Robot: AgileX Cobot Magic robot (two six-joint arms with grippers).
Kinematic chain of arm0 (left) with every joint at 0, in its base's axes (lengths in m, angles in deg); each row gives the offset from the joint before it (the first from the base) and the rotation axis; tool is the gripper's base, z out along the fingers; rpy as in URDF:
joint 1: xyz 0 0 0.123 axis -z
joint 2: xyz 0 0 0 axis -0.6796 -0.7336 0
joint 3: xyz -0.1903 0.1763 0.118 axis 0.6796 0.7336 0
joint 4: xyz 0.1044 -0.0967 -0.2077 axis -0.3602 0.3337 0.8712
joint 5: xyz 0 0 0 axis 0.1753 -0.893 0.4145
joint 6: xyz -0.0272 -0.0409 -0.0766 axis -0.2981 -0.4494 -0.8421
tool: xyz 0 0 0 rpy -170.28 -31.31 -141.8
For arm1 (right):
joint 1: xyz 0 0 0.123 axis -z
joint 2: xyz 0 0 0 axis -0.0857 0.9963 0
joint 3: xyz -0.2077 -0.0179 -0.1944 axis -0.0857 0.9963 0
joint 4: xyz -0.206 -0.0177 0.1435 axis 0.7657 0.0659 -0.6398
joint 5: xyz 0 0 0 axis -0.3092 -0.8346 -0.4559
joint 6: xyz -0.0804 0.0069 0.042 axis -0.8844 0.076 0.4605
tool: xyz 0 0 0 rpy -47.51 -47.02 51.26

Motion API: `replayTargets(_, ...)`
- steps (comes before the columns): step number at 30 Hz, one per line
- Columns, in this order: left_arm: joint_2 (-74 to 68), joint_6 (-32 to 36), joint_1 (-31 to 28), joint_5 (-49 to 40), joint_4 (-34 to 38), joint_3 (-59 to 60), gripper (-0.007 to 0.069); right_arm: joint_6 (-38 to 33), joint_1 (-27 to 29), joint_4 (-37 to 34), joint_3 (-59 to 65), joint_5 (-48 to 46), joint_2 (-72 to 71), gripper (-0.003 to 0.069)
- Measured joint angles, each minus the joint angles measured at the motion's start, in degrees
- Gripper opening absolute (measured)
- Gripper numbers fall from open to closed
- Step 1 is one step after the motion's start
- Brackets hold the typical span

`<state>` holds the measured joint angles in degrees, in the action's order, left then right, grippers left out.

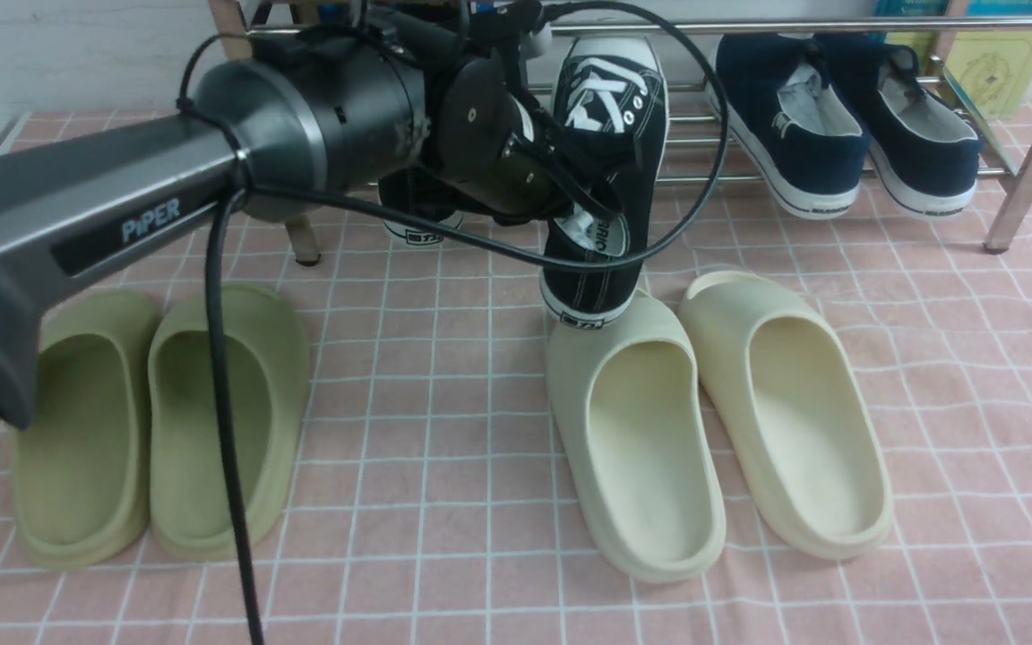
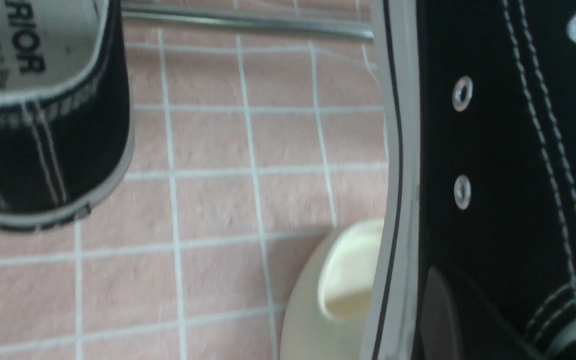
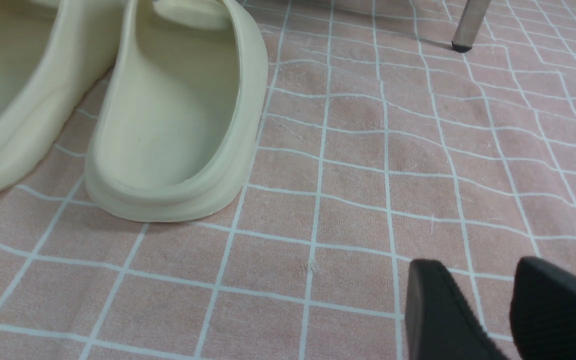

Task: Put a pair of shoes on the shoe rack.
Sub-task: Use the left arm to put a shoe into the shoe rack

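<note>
My left gripper (image 1: 570, 204) is shut on the side wall of a black canvas sneaker (image 1: 610, 134) near its heel. One finger pad (image 2: 435, 310) presses on the outside canvas. The sneaker (image 2: 493, 175) is tilted, white toe cap up at the chrome shoe rack (image 1: 838, 25), heel low over a cream slide's toe. The second black sneaker (image 1: 422, 219) lies partly hidden behind my left arm, its heel (image 2: 43, 125) jutting out over the rack's front bar (image 2: 248, 22). My right gripper (image 3: 488, 287) is open and empty, low over the mat.
Two navy slip-ons (image 1: 789, 125) (image 1: 919, 125) sit on the rack's right half. Two cream slides (image 1: 632, 448) (image 1: 794, 421) lie at centre on the pink checked mat, two olive slides (image 1: 86, 430) (image 1: 229, 421) at left. A rack leg (image 3: 470, 22) stands beyond my right gripper.
</note>
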<state>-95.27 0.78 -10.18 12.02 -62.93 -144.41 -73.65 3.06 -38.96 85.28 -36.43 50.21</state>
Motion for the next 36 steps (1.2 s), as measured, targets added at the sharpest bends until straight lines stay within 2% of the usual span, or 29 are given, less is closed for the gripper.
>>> replayTargets(14, -11.86, -1.37, -6.06, -2.97, -0.43, -16.60, 0.0035, 0.00, 0.00, 0.00, 0.00, 0.00, 0.00, 0.0238)
replayTargets(25, -15.38, -3.42, -6.68, -3.03, -1.66, -17.96, 0.0048, 0.00, 0.00, 0.02, 0.00, 0.00, 0.00, 0.0238)
replayTargets(28, -15.48, -3.97, -6.68, -2.73, -1.95, -17.96, 0.0081, 0.00, 0.00, 0.02, 0.00, 0.00, 0.00, 0.0238)
replayTargets(30, -15.48, -4.26, -6.70, -1.11, -1.99, -18.18, 0.0157, 0.00, 0.00, 0.02, 0.00, 0.00, 0.00, 0.0238)
replayTargets(31, -15.48, -4.26, -6.70, -0.83, -1.99, -18.26, 0.0165, 0.00, 0.00, 0.02, 0.00, 0.00, 0.00, 0.0238)
replayTargets(32, -15.29, -4.26, -6.70, -0.43, -2.06, -18.38, 0.0235, 0.00, 0.00, 0.02, 0.00, 0.00, 0.00, 0.0238)
replayTargets(36, -13.70, -1.91, -6.53, -2.12, -1.95, -18.38, 0.0349, 0.00, 0.00, 0.07, 0.00, 0.00, 0.00, 0.0238)
